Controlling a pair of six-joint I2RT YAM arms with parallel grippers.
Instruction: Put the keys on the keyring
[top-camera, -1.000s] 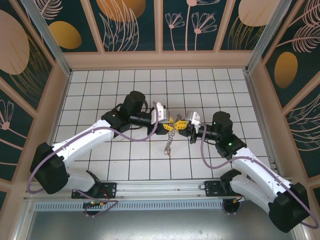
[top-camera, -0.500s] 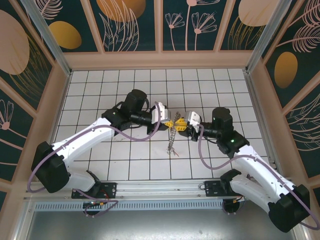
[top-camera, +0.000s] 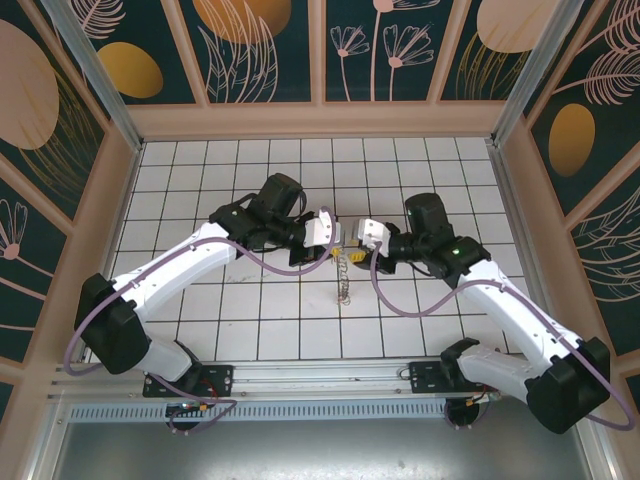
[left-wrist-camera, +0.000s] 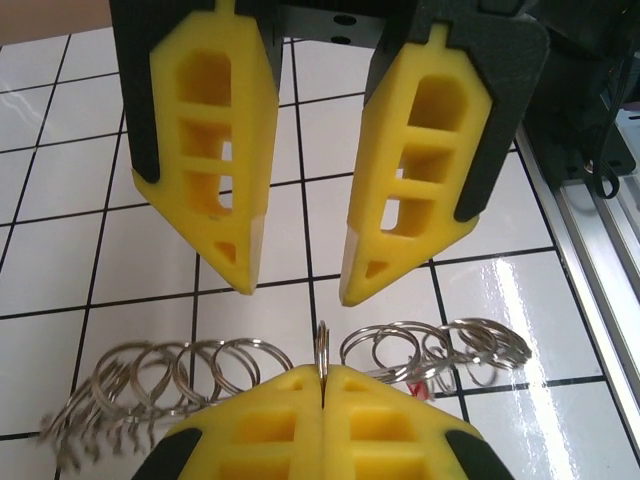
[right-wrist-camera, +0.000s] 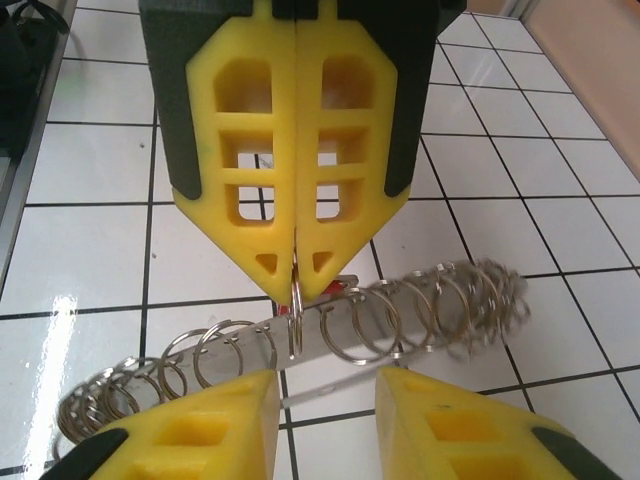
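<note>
The left pincer (left-wrist-camera: 323, 375) at the bottom of the frame is clenched on one loop of the keyring (left-wrist-camera: 225, 365). The right pincer (left-wrist-camera: 296, 290) faces it, released.

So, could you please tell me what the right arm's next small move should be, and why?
I'd probably move the right gripper forward a little and close it on the held loop: its fingers are open and hold nothing, while the left gripper is shut on one loop of the keyring, whose other rings trail to either side.

nothing legible anywhere — no text, labels or numbers.
</note>
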